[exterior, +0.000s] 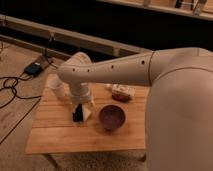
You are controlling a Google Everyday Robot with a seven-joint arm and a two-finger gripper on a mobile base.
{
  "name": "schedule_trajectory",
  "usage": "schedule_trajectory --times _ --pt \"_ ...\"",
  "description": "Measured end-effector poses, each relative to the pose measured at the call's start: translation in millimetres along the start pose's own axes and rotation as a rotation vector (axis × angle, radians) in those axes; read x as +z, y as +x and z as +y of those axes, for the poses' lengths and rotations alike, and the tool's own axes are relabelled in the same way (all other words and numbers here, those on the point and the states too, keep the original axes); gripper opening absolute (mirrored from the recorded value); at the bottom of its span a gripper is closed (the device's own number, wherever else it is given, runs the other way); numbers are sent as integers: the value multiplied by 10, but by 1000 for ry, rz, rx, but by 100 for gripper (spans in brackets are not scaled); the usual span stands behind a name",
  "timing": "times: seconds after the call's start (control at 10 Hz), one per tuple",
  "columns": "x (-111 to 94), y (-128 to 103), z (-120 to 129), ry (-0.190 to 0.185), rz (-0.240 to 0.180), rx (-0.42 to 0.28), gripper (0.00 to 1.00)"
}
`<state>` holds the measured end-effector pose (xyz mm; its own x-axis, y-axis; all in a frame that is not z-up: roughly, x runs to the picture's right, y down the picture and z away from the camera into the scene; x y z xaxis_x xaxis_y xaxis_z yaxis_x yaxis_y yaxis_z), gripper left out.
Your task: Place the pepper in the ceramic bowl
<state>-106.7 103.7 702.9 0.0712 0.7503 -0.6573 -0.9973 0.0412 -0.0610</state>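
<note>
Low wooden slat table (65, 136). On it: ceramic bowl (112, 117) right of centre; white cup (57, 89) at rear left; pale packet (121, 92) behind bowl. Gripper (78, 115) well above the tabletop, just left of bowl.

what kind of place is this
Probably a robot lab or test area: a small wooden table, loose cables on the floor, and the gripper well above the table beside the bowl.
</note>
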Motion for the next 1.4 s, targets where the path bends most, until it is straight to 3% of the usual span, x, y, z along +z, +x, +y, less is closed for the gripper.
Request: schedule_trajectory --times 0.9,1.2,1.4 --pt "12 -3 -13 -1 3 11 65" --pt "322 -138 -605 71 54 145 65" --pt "515 -298 -972 109 73 198 65"
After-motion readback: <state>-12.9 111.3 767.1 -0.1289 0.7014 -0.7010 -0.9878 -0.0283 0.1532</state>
